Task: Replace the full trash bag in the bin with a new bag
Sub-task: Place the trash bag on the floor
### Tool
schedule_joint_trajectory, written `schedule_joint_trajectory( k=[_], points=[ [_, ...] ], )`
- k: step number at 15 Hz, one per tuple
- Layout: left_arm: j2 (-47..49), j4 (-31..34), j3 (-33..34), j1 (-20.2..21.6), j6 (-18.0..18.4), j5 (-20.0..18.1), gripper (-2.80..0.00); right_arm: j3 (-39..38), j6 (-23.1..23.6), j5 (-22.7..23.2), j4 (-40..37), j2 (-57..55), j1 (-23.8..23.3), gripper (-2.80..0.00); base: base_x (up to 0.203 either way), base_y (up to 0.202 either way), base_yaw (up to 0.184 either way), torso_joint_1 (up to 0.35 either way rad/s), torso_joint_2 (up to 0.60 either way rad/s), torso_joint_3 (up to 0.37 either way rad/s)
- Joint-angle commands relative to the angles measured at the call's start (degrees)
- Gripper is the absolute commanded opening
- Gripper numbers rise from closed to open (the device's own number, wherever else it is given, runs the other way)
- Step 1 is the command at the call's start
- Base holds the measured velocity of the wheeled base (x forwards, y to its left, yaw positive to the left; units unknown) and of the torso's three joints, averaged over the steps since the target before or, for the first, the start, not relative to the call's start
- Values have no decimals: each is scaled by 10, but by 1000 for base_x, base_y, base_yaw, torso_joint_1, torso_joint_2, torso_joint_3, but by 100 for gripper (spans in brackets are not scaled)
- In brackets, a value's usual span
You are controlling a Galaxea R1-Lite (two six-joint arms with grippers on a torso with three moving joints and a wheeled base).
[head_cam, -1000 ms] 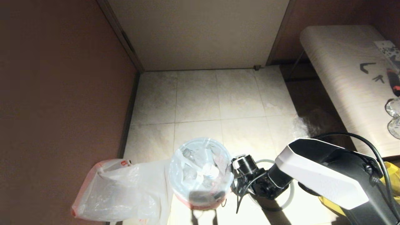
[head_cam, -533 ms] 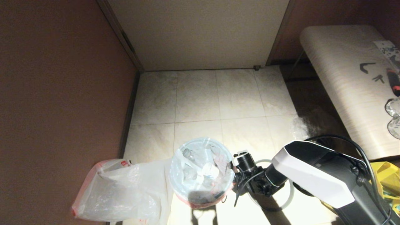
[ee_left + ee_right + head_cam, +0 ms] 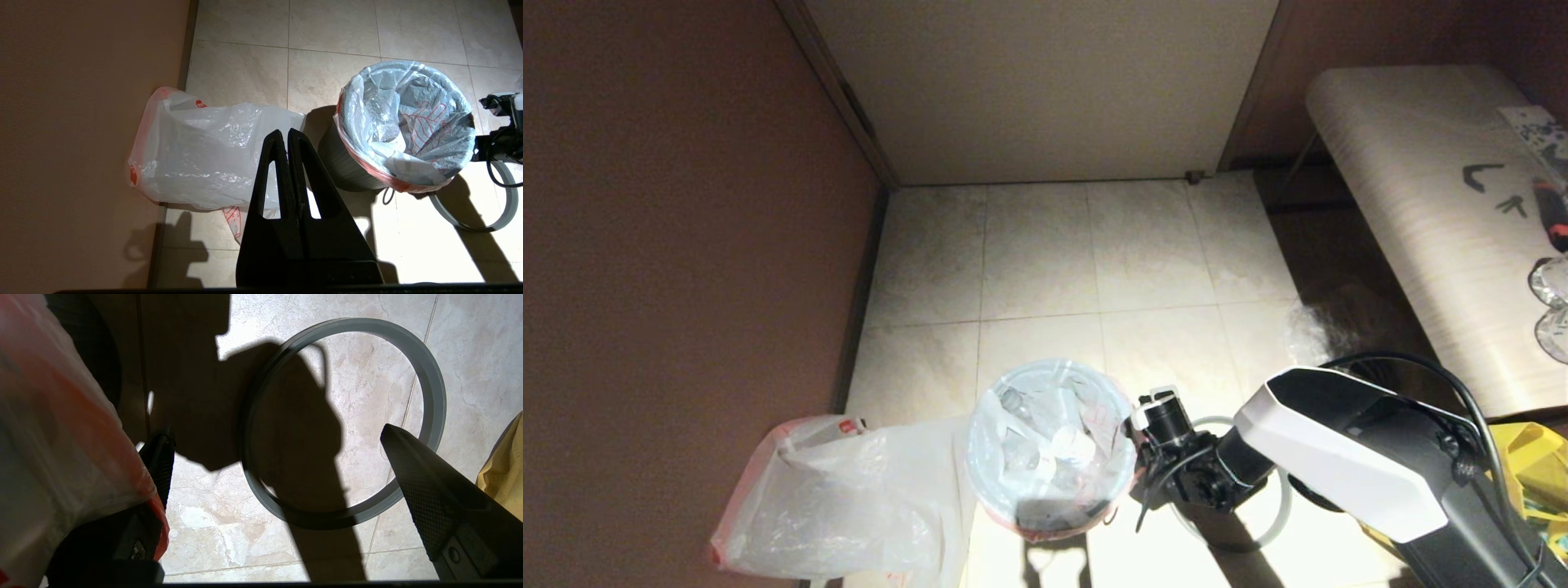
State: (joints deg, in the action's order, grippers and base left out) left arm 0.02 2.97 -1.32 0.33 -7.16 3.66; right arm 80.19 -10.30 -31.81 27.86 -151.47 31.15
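Right gripper (image 3: 278,465) wide open, empty, beside full trash bag (image 3: 1049,441); may snag thin film, tip bin (image 3: 339,163); contact seemingly unclear.

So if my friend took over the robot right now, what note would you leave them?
Left gripper: shut, empty, parked above the floor.
Right gripper: open, empty, low beside the bin, over the grey hoop lying on the floor.
Full trash bag: in the bin, its edge folded over the rim.
New bag: on the floor by the wall, on the bin's other side.
Done: hoop is off.
Left: lift out the full bag, fit the new one.
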Motion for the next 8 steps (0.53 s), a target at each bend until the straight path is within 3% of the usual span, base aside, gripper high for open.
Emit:
schedule_joint_trajectory(
  k=[1, 2, 3, 8],
  points=[
    [1, 0, 0, 0, -1, 0, -280, -5, -1, -2, 2, 6, 0, 0, 0, 0, 0, 0, 0, 0],
    [0, 0, 0, 0, -1, 0, -280, -11, -1, -2, 2, 8, 0, 0, 0, 0, 0, 0, 0, 0],
    [0, 0, 0, 0, -1, 0, -280, -16, -1, -2, 3, 9, 0, -280, 0, 0, 0, 0, 0, 0],
    [0, 0, 0, 0, -1, 0, -280, -17, -4, 2, 3, 16, 0, -280, 0, 0, 0, 0, 0, 0]
  ],
)
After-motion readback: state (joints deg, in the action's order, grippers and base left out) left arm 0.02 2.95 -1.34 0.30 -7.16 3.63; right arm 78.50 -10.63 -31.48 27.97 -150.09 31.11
